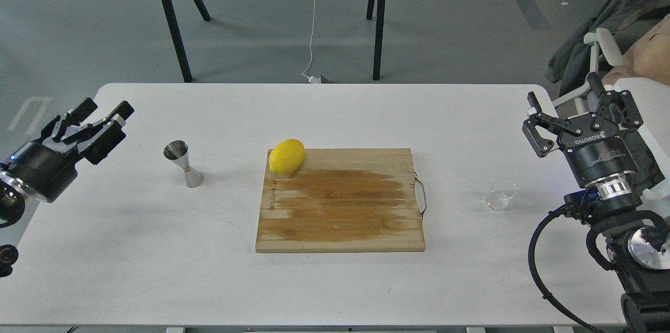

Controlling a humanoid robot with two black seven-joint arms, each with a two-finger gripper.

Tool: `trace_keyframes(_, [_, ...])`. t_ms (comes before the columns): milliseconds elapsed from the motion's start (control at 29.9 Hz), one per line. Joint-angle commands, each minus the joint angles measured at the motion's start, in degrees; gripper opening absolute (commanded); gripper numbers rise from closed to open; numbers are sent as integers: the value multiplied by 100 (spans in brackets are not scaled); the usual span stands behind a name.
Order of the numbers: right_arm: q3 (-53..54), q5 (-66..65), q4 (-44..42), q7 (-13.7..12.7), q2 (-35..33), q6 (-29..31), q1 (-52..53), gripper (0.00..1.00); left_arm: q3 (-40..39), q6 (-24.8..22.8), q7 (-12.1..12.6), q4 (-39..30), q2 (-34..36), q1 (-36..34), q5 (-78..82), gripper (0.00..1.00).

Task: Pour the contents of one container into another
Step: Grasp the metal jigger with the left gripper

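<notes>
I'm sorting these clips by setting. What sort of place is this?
Probably a lab or workshop, not a kitchen: a plain white table on bare grey floor, a loose cable trailing across it, and black trestle legs behind.

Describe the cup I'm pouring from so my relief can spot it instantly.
Start at the wooden cutting board mid-table and look past its metal handle. The glass cup stands alone there, near the right gripper. It is small and see-through; the steel jigger is opaque.

Bare table (131, 249) rings jigger (183, 164) and glass cup (501, 194) — cutting board (340, 202) between.
</notes>
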Motion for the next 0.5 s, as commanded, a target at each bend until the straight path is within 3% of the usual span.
trace_keyframes(0, [-1,0,7,0,0,0,0,99,-9,0,2,281,-316,399,396,99])
trace_keyframes(468, [16,0,7,0,0,0,9,99,-9,0,2,1635,-1731,540,986,99])
